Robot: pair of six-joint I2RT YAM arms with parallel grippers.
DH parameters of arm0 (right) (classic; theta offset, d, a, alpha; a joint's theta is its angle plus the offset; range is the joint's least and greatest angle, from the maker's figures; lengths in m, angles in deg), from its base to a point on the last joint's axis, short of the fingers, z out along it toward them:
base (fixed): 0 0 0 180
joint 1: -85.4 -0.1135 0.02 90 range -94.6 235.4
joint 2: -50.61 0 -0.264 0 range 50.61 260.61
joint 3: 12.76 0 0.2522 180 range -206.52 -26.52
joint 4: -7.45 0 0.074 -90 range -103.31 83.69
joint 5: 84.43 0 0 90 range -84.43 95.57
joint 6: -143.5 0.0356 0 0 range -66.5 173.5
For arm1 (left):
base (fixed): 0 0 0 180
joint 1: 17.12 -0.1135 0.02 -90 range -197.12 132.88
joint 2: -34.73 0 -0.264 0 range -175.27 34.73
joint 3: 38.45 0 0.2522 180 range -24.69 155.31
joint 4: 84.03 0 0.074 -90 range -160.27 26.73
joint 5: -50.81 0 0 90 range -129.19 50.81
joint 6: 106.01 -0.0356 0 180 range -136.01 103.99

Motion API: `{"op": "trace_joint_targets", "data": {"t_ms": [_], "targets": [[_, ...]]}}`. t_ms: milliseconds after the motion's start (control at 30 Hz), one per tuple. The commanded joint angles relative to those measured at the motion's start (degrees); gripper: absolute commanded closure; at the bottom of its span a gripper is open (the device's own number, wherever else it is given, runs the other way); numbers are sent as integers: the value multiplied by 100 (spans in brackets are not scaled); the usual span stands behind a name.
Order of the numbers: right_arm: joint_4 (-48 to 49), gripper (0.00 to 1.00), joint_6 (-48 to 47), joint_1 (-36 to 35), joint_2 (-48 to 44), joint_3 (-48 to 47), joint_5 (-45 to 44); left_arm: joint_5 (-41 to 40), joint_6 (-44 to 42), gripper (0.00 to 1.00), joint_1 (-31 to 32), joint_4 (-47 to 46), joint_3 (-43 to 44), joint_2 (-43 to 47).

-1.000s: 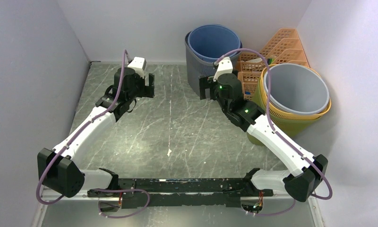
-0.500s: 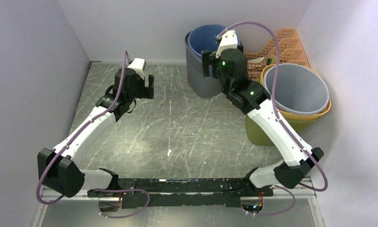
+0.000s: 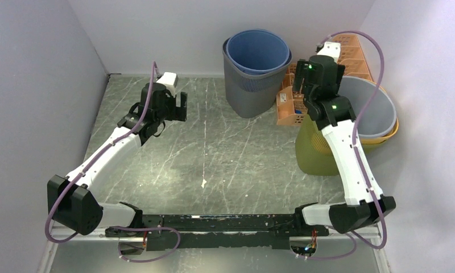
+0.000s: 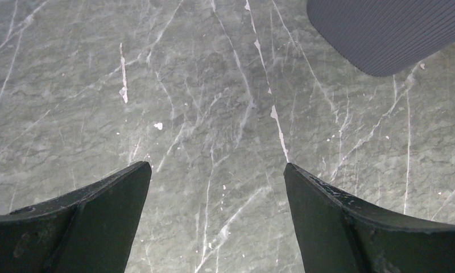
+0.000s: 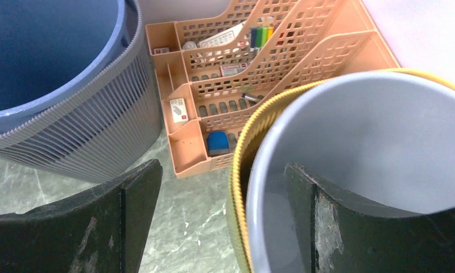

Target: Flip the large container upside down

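One change: right pincer (image 5: 220, 168) has swung over the yellow bin (image 3: 313, 153).

Tabletop (image 3: 214, 148) looks like polished grey-green stone with white veins and a slight sheen. The rest is all plastic: ribbed matt grey bin (image 5: 100, 142), smooth blue bin (image 5: 43, 45), perforated peach organizer (image 5: 305, 51), yellow bin (image 5: 239, 165) with a knurled rim, smooth matt grey liner (image 5: 373, 142). Right hand (image 5: 220, 165) fingers (image 5: 94, 233) are matt black, scuffed.

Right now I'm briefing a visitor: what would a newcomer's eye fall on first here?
Back right, a pale grey plastic bucket sits inside a ribbed yellow bin; left of it, a blue bucket inside a ribbed dark grey bin. The right gripper, jaws open, straddles the yellow rim.
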Motion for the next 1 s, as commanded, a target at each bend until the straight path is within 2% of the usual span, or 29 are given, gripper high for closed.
{"op": "trace_joint_targets", "data": {"t_ms": [0, 133, 267, 300, 400, 700, 967], "targets": [[191, 19, 154, 223, -422, 185, 198, 150, 98, 1, 67, 42, 56, -49], [115, 19, 232, 369, -445, 254, 188, 104, 113, 0, 84, 40, 25, -41], [245, 42, 407, 515, -667, 605, 60, 107, 115, 0, 93, 30, -5, -23], [314, 43, 425, 547, -745, 712, 99, 103, 116, 0, 89, 37, -14, -16], [320, 46, 471, 642, -818, 857, 313, 82, 97, 0, 98, 43, -37, -6], [446, 53, 510, 720, -985, 1053, 116, 72, 103, 0, 111, 35, -103, 21], [519, 54, 499, 789, -925, 1165, 107, 39, 119, 0, 120, 73, -106, 6]]}}
